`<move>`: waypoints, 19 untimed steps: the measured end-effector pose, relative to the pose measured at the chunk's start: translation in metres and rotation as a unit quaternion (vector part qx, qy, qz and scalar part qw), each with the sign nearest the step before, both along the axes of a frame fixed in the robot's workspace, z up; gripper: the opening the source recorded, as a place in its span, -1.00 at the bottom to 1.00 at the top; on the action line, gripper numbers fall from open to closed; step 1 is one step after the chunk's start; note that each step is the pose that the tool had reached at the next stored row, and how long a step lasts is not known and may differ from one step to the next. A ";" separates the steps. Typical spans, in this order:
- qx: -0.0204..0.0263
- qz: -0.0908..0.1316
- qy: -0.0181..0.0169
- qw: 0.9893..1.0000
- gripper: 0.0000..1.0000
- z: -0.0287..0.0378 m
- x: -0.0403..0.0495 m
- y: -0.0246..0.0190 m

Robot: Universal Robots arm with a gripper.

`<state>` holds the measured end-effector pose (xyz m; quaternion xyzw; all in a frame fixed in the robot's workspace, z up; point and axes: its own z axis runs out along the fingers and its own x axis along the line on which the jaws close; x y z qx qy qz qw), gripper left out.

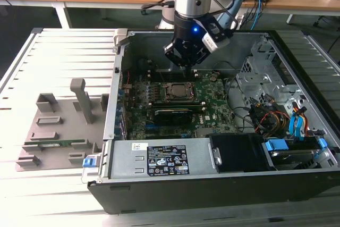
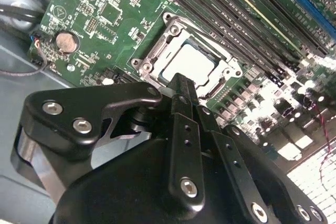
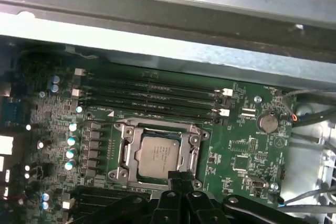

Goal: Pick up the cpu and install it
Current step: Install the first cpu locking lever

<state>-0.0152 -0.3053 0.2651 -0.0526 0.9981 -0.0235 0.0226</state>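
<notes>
Silvery and dull, the cpu [image 3: 159, 154] lies flat inside the socket frame [image 3: 129, 149] on the green motherboard [image 3: 239, 156], its top plate bare; in the second wrist view it shows as a pale square [image 2: 192, 66] ringed by the same metal frame [image 2: 157, 51]. The hand [image 1: 183, 63] hangs over the open computer case [image 1: 212, 190], above the board and just behind the socket as the exterior view has it, clear of the chip. Its black fingers [image 2: 181, 108] are pressed together with nothing between them, their tip ending at the near edge of the cpu in both wrist views. Empty memory slots [image 3: 152, 94] run in a row beside the socket, and a round coin battery [image 3: 268, 123] sits on the board further along. On the exterior view's left, a grey fixture tray [image 1: 58, 136] rests on the slatted metal worktop [image 1: 64, 51], right beside the case.
</notes>
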 end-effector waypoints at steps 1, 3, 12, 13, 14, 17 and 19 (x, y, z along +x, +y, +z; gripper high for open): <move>0.000 -0.008 0.000 1.000 -0.79 0.0000 0.0000 0.0000; 0.000 -0.023 0.000 1.000 -0.79 0.0000 0.0000 0.0000; -0.001 -0.039 0.016 0.999 -0.79 -0.0005 0.0001 0.0000; -0.001 -0.039 0.016 0.999 -0.79 -0.0005 0.0001 0.0000; -0.001 -0.039 0.017 0.999 -0.79 -0.0006 0.0001 0.0000; 0.006 -0.038 0.017 0.999 -0.79 -0.0007 0.0001 0.0000; 0.009 -0.038 0.017 0.999 -0.79 -0.0006 -0.0001 0.0000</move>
